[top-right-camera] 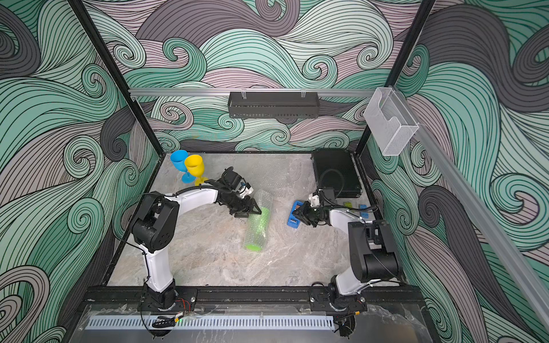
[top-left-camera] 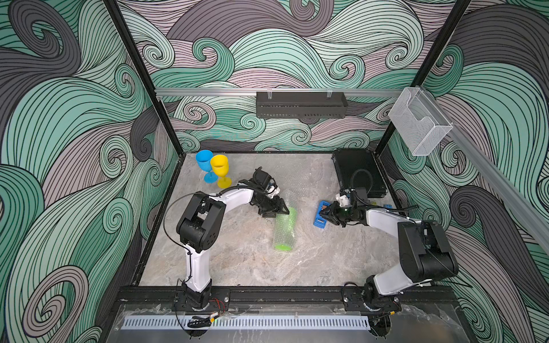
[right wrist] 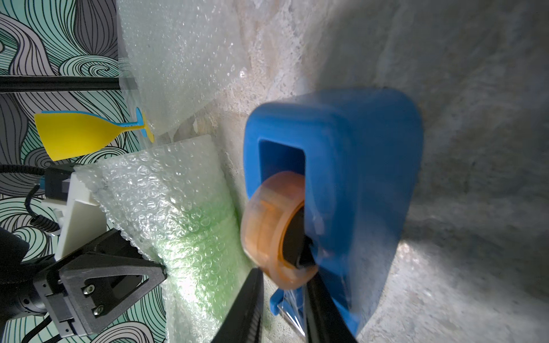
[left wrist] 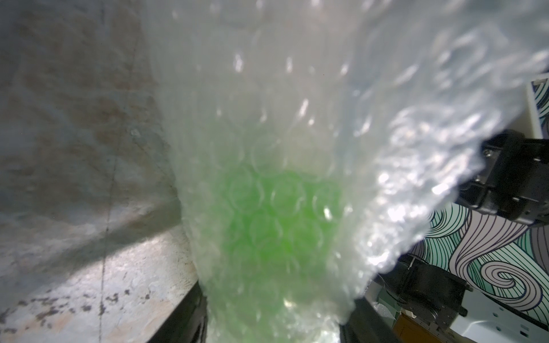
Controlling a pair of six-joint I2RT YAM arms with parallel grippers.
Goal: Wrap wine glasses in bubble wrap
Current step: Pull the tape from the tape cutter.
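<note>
Near the middle of the marble tabletop point(top-left-camera: 237, 261), the green goblet point(top-left-camera: 282, 245) lies on its side, rolled up in bubble wrap point(top-left-camera: 285, 221). A bright green round end shows at the end of the roll nearer the arm bases. The left gripper point(top-left-camera: 279, 208) is at the far end of this roll. Its jaws are clamped on the wrap, which fills the gap between the black fingers point(left wrist: 184, 320) in the left wrist view, with green glowing through the bubbles. The right gripper point(top-left-camera: 324, 213) is low over the blue tape dispenser point(top-left-camera: 318, 223), to the right of the roll and apart from it. In the right wrist view its fingers point(right wrist: 246, 306) straddle the amber tape roll point(right wrist: 267, 225) seated in the dispenser, but the blur makes it impossible to tell whether they pinch it or merely flank it. A spare bubble wrap sheet point(right wrist: 178, 59) lies flat on the table beyond the roll. At the far left corner the blue goblet point(top-left-camera: 204, 161) and yellow goblet point(top-left-camera: 219, 166) stand upright just beside each other, unwrapped. A black case point(top-left-camera: 359, 169) sits at the far right corner.
</note>
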